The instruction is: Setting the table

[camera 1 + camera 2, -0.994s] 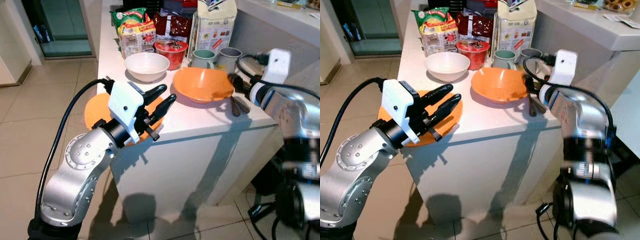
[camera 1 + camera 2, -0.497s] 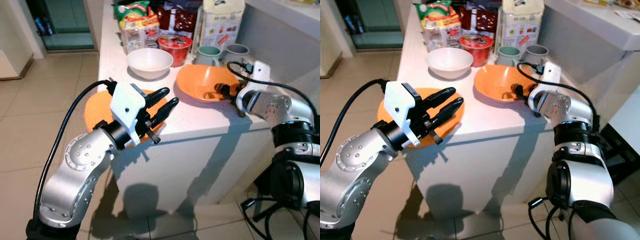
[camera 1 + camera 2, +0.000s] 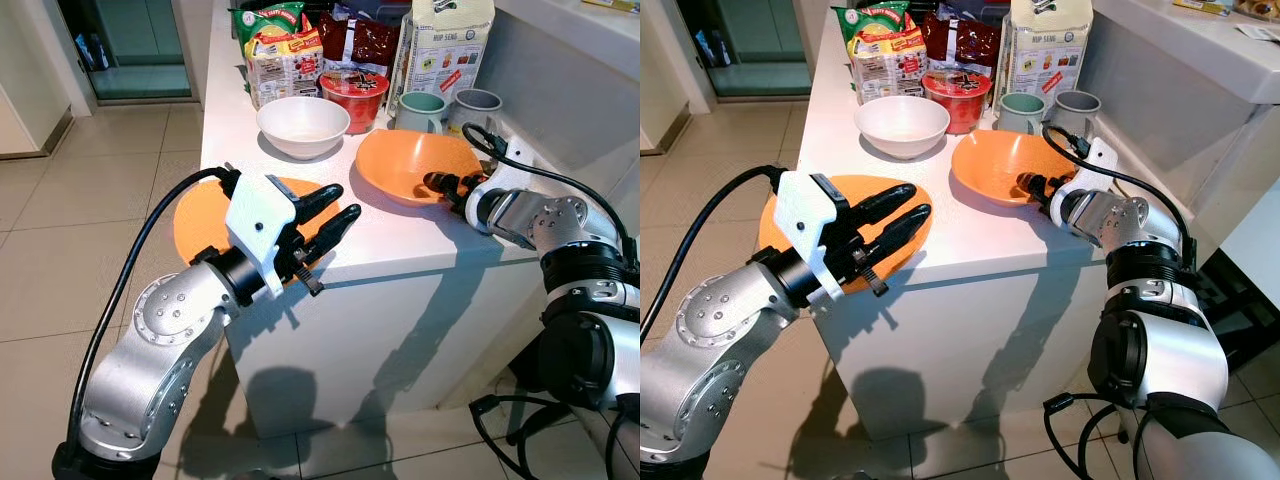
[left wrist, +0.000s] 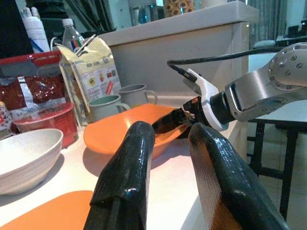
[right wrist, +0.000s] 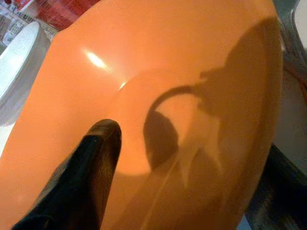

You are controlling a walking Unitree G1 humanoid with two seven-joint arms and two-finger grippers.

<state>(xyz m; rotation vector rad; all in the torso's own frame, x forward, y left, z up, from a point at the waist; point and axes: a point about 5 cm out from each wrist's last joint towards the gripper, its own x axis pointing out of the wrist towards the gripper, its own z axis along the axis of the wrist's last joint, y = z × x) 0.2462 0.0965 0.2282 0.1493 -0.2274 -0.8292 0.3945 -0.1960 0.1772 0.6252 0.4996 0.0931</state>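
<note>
An orange bowl (image 3: pixel 410 160) stands on the white counter (image 3: pixel 400 225), near its right front corner. My right gripper (image 3: pixel 440 183) is at the bowl's near rim, open. One black finger (image 5: pixel 91 163) lies inside the bowl and the other stays outside the rim. An orange plate (image 3: pixel 195 215) lies at the counter's left front edge. My left gripper (image 3: pixel 343 200) hovers open just above the plate, holding nothing and pointing toward the bowl. A white bowl (image 3: pixel 303 125) sits behind the plate.
Two mugs (image 3: pixel 420 108), a red noodle cup (image 3: pixel 353 95), snack packets (image 3: pixel 285 50) and a tall carton (image 3: pixel 445 45) crowd the back of the counter. A grey counter rises to the right. Tiled floor lies to the left and in front.
My right gripper has swung in from beside the bowl, and one finger now lies inside it. The left gripper stays above the plate. The camera has shifted slightly.
</note>
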